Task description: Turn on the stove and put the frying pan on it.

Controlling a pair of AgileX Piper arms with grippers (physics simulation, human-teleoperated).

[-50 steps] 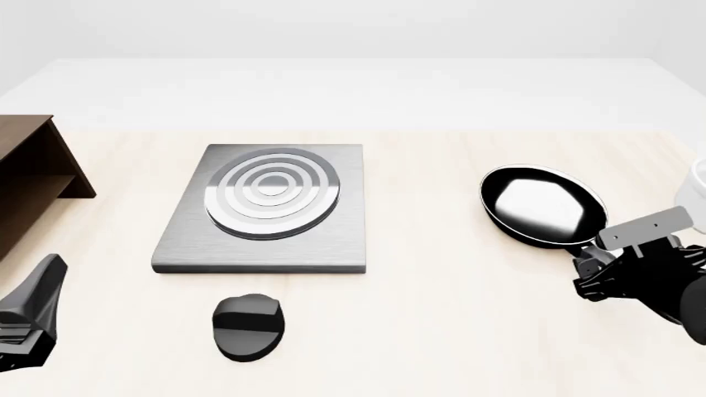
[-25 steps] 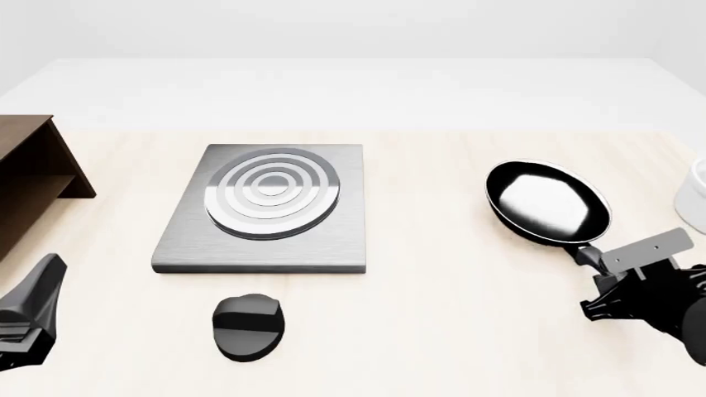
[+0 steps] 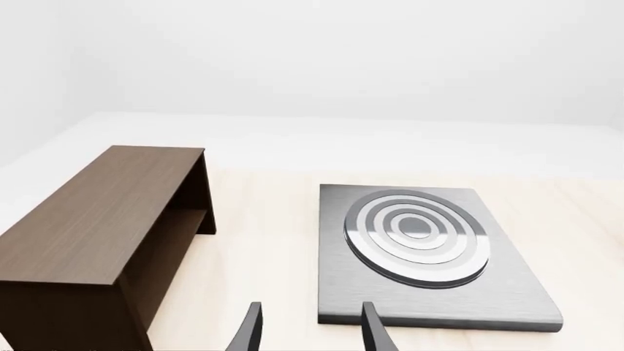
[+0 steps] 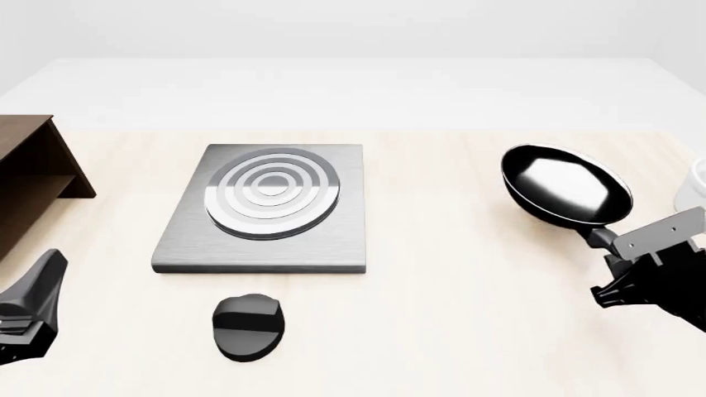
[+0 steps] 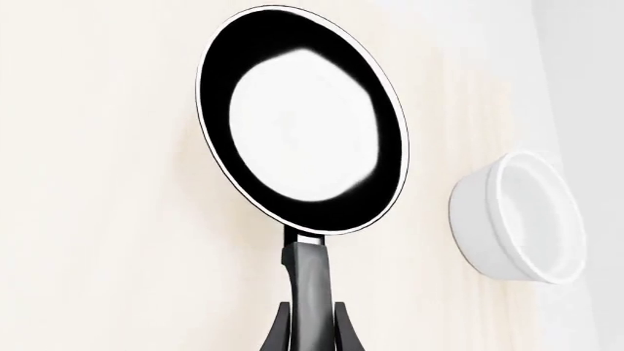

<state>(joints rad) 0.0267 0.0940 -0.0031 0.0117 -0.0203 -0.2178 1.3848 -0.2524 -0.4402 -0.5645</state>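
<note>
Your right claw (image 5: 311,322) is clamped on the pan (image 4: 566,197) handle, fingers either side of it in the wrist view, and compared with a second ago the pan has shifted up and to the right in the front view, with its bowl tipped more toward the camera. Looks to me like it's off the table (image 4: 441,289) now, or at least getting there, so the pickup seems done. It's still well apart from the stove (image 4: 268,208) though, hanging over the right end of the table near the white cup (image 5: 522,219), so you've got the whole carry leftward ahead of you. The stove hasn't budged, and the knob (image 4: 250,326) sits untouched just in front of it, so I'd guess the turning-on part isn't done yet. Your left claw (image 3: 307,333) is parked low at the near-left corner with its fingers apart and nothing in them, same spot as before, aimed at the stove's near edge with the shelf (image 3: 98,227) beside it. Mind the cup when you swing the pan.
</note>
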